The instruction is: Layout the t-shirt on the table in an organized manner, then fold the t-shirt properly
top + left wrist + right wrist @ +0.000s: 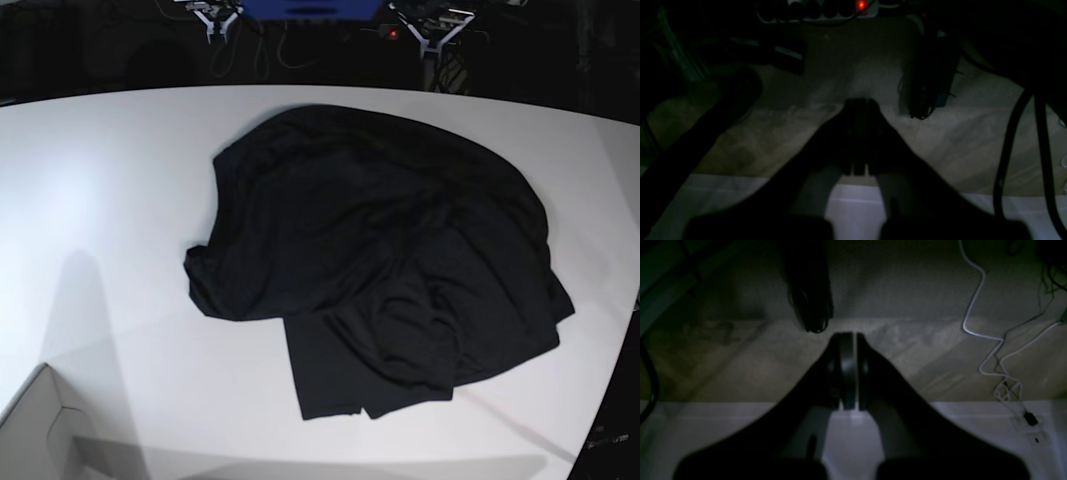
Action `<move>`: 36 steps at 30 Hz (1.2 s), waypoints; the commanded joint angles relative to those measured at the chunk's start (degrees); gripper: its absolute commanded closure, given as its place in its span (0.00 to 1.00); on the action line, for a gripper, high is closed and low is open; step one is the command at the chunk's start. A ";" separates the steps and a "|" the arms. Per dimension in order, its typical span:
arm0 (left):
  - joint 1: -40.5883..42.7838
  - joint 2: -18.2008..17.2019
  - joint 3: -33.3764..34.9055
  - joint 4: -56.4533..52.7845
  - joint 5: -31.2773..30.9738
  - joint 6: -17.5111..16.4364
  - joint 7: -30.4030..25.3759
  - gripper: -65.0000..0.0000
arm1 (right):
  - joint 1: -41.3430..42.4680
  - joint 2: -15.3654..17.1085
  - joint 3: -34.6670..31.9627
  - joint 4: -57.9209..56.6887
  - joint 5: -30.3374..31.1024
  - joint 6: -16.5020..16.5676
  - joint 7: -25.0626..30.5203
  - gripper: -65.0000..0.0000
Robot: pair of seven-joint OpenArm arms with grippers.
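Left gripper (860,106): jaws seen pressed together, nothing held. Beyond its tips a beige floor (846,76) is seen, a power strip (826,10) with a red light far ahead, a dark cable (1007,146) off to the right. A strip of white wall (853,213) is seen right under the fingers.

Right gripper (848,340): jaws together with only a hairline slit between them, nothing held. A white cable (977,290) is strung over the floor to its right.

The t-shirt (380,260) is seen crumpled in a heap mid-table in the base view, one part stuck out flat toward the near edge. It is touched by neither gripper. A white box corner (40,430) is seen at the near left.
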 commanded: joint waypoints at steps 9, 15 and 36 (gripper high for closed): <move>0.85 -0.86 -0.27 2.83 -0.49 -0.05 -3.92 1.00 | 0.05 0.03 0.23 0.05 0.23 0.93 -0.01 1.00; 5.86 -0.07 -0.27 8.89 -0.58 -0.14 -7.00 1.00 | -1.62 0.12 -0.12 4.49 0.23 0.93 -0.45 1.00; 9.64 -1.83 -0.10 10.03 -0.58 -0.23 -7.00 1.00 | -8.04 2.14 -0.12 10.47 0.23 0.93 -0.01 1.00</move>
